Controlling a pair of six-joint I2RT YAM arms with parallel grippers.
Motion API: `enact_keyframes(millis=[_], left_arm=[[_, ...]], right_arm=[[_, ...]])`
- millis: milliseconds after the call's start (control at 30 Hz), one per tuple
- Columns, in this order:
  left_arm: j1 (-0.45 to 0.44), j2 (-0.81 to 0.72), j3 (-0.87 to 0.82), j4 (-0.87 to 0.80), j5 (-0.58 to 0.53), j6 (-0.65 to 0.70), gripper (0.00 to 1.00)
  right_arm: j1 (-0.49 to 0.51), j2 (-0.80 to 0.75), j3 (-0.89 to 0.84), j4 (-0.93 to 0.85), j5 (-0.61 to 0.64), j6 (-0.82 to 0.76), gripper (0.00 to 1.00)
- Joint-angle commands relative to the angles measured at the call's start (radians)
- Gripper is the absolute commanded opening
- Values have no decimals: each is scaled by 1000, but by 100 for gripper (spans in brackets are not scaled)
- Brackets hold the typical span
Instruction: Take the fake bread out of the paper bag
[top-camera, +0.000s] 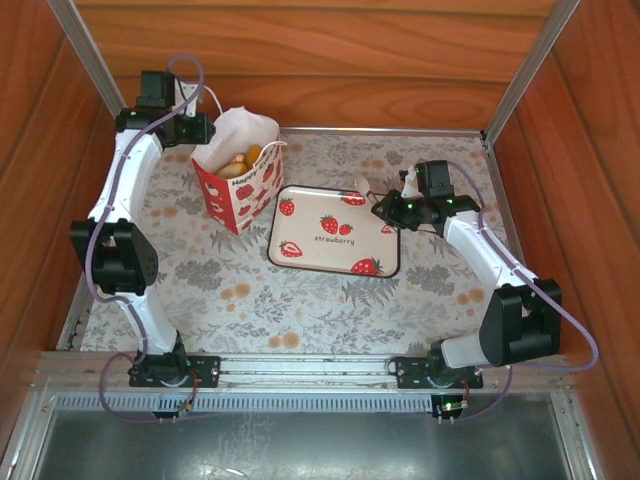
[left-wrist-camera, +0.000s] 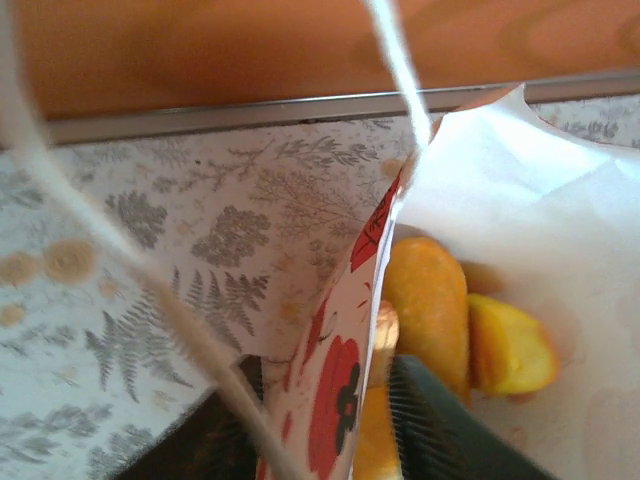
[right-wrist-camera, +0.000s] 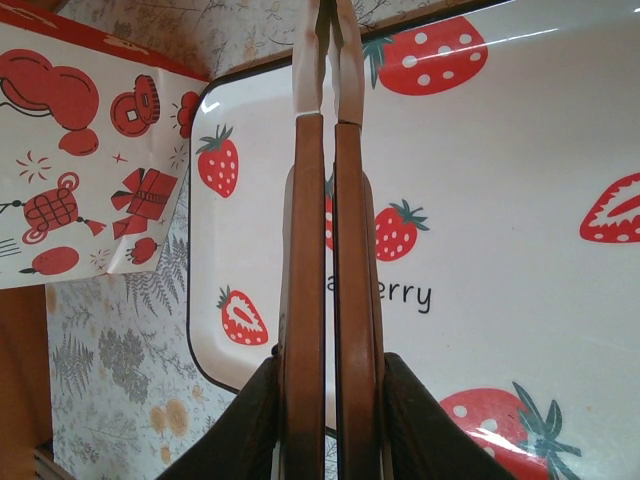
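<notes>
The left end effector (left-wrist-camera: 325, 425) straddles the bag (left-wrist-camera: 345, 330) wall, one finger inside beside the bread (left-wrist-camera: 430, 300), one outside; I cannot tell whether it pinches. The right end effector (right-wrist-camera: 325, 420) is clamped on closed tongs (right-wrist-camera: 305, 250) above the tray (right-wrist-camera: 520, 250), which carries no bread. Judging by this, nothing is out yet.

Strawberry tray (top-camera: 310, 236), wooden tongs (right-wrist-camera: 305, 300), floral cloth (top-camera: 250, 300)
</notes>
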Motion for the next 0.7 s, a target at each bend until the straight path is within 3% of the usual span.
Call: enact_keyframes(millis=[0, 267, 400, 433, 533, 667], left_arm=[[-25, 17, 23, -38, -41, 61, 27], [-41, 15, 20, -46, -94, 114, 27], [-52, 22, 20, -55, -101, 134, 34], [-55, 24, 22, -57, -103, 136, 32], [-58, 28, 30, -57, -111, 134, 9], [-59, 20, 51, -57, -141, 150, 0]], right_arm=[[12, -24, 43, -4, -9, -14, 14], [20, -31, 54, -13, -18, -15, 14], [21, -30, 61, -12, -27, -13, 14], [23, -30, 64, -10, -29, -12, 14], [25, -29, 73, -8, -42, -9, 14], [30, -30, 89, -13, -55, -9, 14]])
